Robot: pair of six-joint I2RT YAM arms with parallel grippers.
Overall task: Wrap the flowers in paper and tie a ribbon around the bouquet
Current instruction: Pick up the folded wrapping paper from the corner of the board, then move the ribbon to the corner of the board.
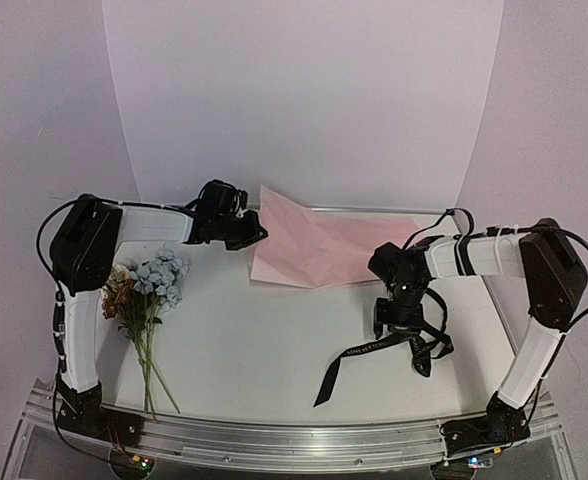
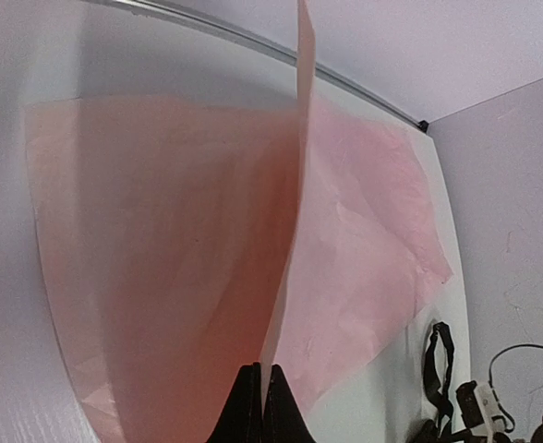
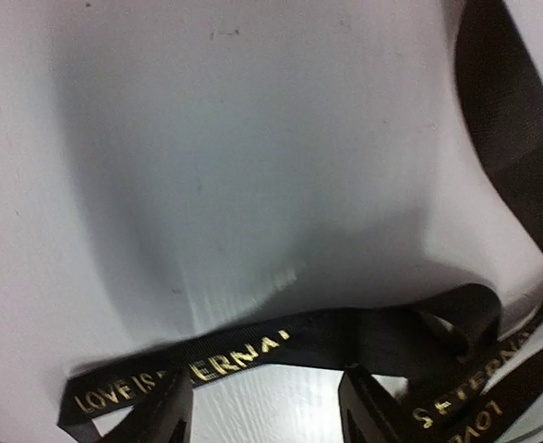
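Thin creased pink paper (image 1: 324, 245), satiny black gold-lettered ribbon (image 1: 364, 352), long-stemmed flowers (image 1: 154, 275)

A white counter (image 1: 274, 340) carries three things: the flowers (image 1: 149, 285) lying at its left side, stems toward the near edge; the pink paper (image 1: 324, 245) spread at the far edge; and the black ribbon (image 1: 374, 355) looped at near right.

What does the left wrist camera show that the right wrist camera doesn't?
Only the left wrist view shows the pink paper, one edge pinched upright in the shut left gripper. Only the right wrist view shows the gold lettering on the black ribbon, which lies across the gap between the right gripper's open fingers. Both show the white table.
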